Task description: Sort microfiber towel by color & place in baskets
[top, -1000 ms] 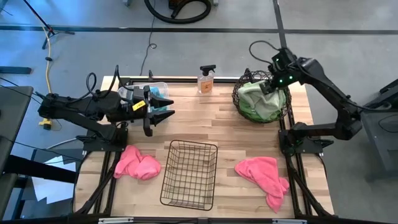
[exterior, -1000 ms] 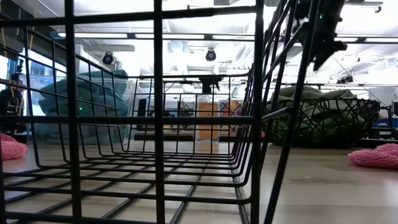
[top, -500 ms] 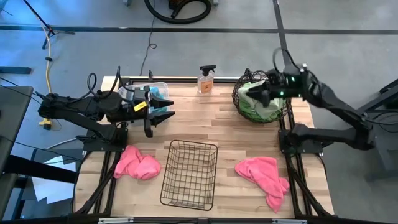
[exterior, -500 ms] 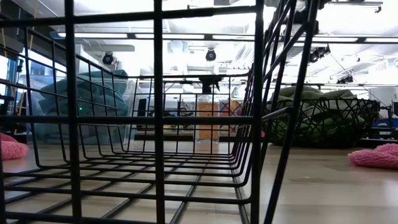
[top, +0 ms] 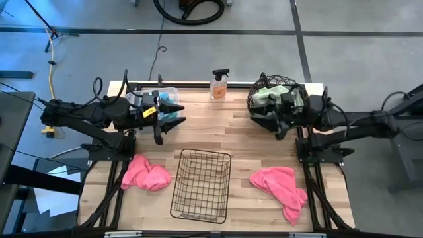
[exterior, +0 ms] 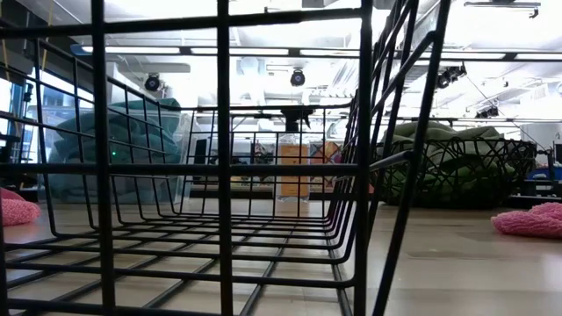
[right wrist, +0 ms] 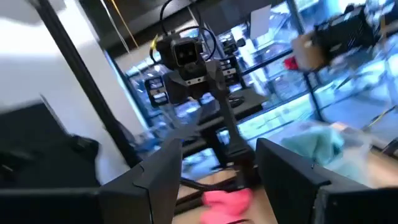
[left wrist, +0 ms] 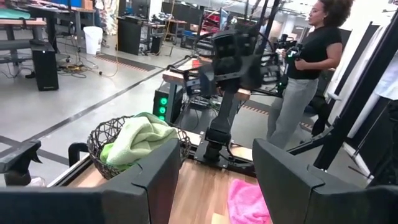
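The table (top: 244, 142) is made of light wood. Three baskets sit on it.

The clear bin (top: 173, 94) is at the far left. Blue towels (exterior: 114, 145) fill it. The left gripper (top: 173, 122) is held up above the near right part of this bin, pointing right. Its two fingers (left wrist: 155, 177) stand apart with nothing between them, so it is open and holds nothing.

The round basket (top: 254, 102) is at the far right. Green towels (top: 271, 94) are piled in it, and in the left wrist view a green one spills up over its rim. The right gripper (top: 268, 122) hangs at the near edge of this basket, pointing left across the table. Its fingers (right wrist: 158, 174) are spread too, and it holds nothing. The right arm (top: 357, 122) reaches in high from the right side.

The black wire basket (top: 200, 185) sits in the middle, near the front edge. I see no towel in it. In the low view its bars fill most of the picture.

Two pink towels lie crumpled on the table. One pink towel (top: 145, 174) is to the left of the wire basket. The other pink towel (top: 281, 187) is to its right, and it is the bigger heap. Both lie close to the wire basket but do not touch it.

An orange spray bottle (top: 219, 84) stands at the far edge, between the bin and the round basket.

A person (left wrist: 308, 74) stands in the room past the table, side on.
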Controlling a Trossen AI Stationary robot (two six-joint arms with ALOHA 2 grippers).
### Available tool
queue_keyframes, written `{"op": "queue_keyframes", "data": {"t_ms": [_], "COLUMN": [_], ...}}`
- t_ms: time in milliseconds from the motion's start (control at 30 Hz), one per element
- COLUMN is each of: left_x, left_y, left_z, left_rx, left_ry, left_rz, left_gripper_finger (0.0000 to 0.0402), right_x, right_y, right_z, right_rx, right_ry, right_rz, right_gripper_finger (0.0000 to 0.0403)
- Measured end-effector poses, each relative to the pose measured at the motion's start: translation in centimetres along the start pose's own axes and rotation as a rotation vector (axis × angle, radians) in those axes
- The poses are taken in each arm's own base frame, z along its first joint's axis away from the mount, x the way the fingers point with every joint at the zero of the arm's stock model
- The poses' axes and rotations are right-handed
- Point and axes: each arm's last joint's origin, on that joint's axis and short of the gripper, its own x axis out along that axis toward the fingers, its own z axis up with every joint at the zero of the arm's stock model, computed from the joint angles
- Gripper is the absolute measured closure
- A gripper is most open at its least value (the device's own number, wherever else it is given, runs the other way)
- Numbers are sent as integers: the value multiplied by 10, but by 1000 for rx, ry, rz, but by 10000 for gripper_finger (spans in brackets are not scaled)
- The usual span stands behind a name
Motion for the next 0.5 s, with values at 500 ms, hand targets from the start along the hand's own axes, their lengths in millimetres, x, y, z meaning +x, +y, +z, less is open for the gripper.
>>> {"op": "queue_keyframes", "data": {"t_ms": [500], "left_x": [0], "left_y": [0], "left_z": [-1], "left_rx": [5], "left_ry": [12], "left_rz": [5], "left_gripper_finger": [211], "right_x": [53], "right_y": [19], "right_z": [-7], "right_rx": [-315], "right_ry": [175], "right_rz": [-161], "right_gripper_finger": [201]}}
